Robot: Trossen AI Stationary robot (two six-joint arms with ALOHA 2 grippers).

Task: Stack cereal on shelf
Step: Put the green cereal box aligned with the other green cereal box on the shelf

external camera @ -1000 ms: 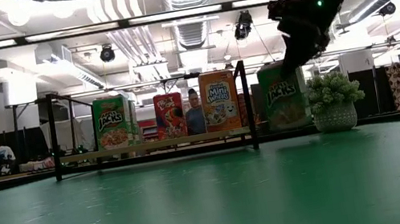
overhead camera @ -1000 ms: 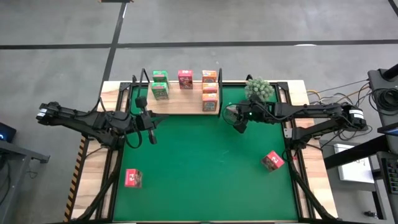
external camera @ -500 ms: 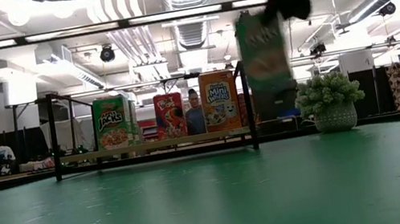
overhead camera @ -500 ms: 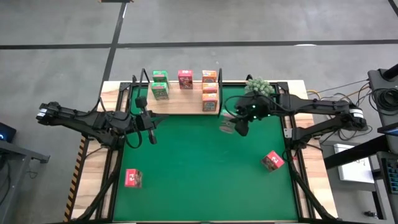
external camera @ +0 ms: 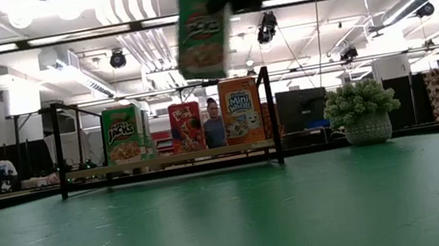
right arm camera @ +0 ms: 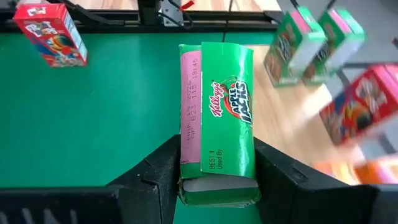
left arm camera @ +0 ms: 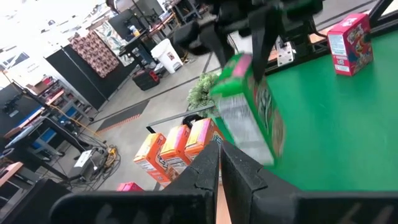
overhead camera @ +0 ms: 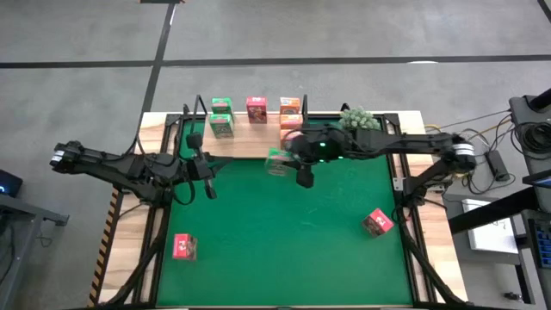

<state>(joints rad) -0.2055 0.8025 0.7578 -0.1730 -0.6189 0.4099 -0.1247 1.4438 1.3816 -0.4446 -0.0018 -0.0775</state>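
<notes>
Carrying: I am holding a green cereal box (right arm camera: 219,121) in the right gripper (right arm camera: 214,177), both fingers clamped on the box's broad faces.
Box position: I am seeing it raised off the green mat (overhead camera: 284,241), just in front of the shelf (overhead camera: 250,145), near the shelf's right end; in the low view it is hanging above the shelf's top edge, tilted.
Shelf contents: two green boxes (overhead camera: 222,116) are sitting at the shelf's left end, one pink-red box (overhead camera: 256,109) at its middle, orange boxes (overhead camera: 290,112) at its right end.
Loose stock: one pink-red box (overhead camera: 184,247) is lying on the mat well in front of the shelf's left end; another (overhead camera: 378,223) is lying well in front of and beyond its right end.
Left gripper (overhead camera: 209,179): I am keeping it shut and empty, in front of the shelf's left end.
Plant (overhead camera: 359,120): it is standing just beyond the shelf's right end.
</notes>
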